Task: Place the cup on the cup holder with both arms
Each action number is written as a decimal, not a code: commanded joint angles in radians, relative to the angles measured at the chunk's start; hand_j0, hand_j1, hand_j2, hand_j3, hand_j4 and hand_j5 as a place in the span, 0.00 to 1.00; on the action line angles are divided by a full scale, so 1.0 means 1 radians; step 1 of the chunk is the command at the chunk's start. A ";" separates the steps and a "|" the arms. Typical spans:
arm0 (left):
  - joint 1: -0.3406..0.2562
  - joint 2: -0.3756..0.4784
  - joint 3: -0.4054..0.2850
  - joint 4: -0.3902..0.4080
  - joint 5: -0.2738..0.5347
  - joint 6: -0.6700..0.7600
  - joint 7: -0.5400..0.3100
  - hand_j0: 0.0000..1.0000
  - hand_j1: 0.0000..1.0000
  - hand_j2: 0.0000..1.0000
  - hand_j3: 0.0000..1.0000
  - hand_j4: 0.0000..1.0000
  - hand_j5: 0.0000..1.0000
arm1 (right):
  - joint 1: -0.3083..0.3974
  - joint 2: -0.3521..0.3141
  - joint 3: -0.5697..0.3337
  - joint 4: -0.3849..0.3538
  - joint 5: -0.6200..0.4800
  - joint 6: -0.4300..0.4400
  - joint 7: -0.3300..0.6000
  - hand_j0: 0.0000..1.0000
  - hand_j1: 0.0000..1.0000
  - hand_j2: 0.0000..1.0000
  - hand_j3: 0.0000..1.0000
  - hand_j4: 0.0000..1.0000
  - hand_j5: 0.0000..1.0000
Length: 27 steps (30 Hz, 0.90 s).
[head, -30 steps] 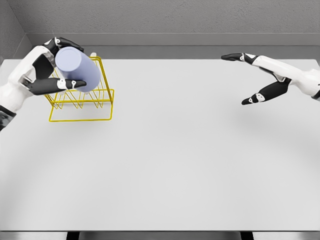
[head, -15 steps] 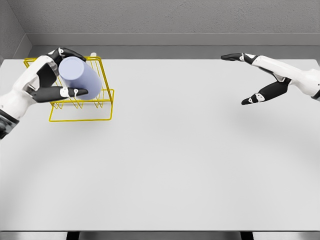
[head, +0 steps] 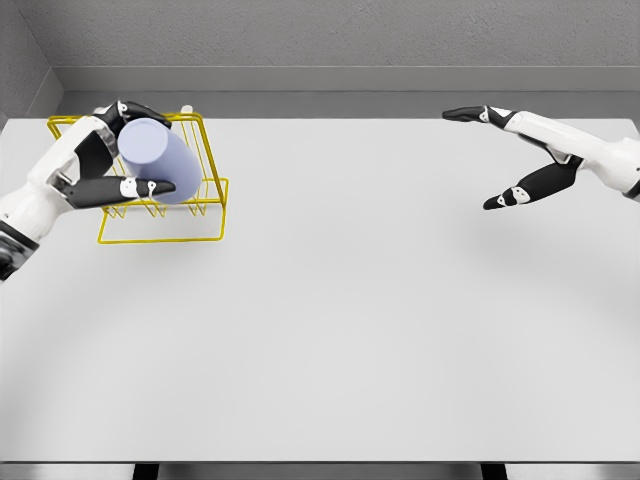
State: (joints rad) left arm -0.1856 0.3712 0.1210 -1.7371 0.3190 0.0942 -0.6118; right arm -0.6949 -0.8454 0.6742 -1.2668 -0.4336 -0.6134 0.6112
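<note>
Head view shows a wide white table (head: 330,330) with a grey wall behind it. At the far left corner stands the cup holder (head: 205,190), a rack of thin yellow wire with a flat base frame lying on the tabletop and upright loops rising from it. The cup (head: 160,160), a pale lavender cylinder, lies tilted within the rack's upright wires, its round end turned up and to the left, toward the camera. The left hand (head: 100,165) comes in from the left edge and is wrapped around that cup: dark fingers (head: 135,108) curl over its top rim, while the thumb runs along under its lower side, touching it. Whether the cup rests its weight on the wires or hangs in the grasp cannot be told from this angle. Well apart, at the far right of the table, the right hand (head: 520,155) hovers above the surface with fingers spread wide and thumb pointing down-left, holding nothing, its white forearm entering from the right edge.
</note>
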 commanded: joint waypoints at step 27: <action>0.032 0.187 -0.003 -0.025 0.183 -0.014 0.001 1.00 1.00 1.00 1.00 1.00 1.00 | 0.002 -0.001 -0.001 0.000 -0.008 0.003 0.000 1.00 1.00 1.00 1.00 1.00 1.00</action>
State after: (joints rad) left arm -0.1350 0.5149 0.1168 -1.7614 0.4489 0.0808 -0.6111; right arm -0.6934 -0.8457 0.6742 -1.2666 -0.4335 -0.6134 0.6112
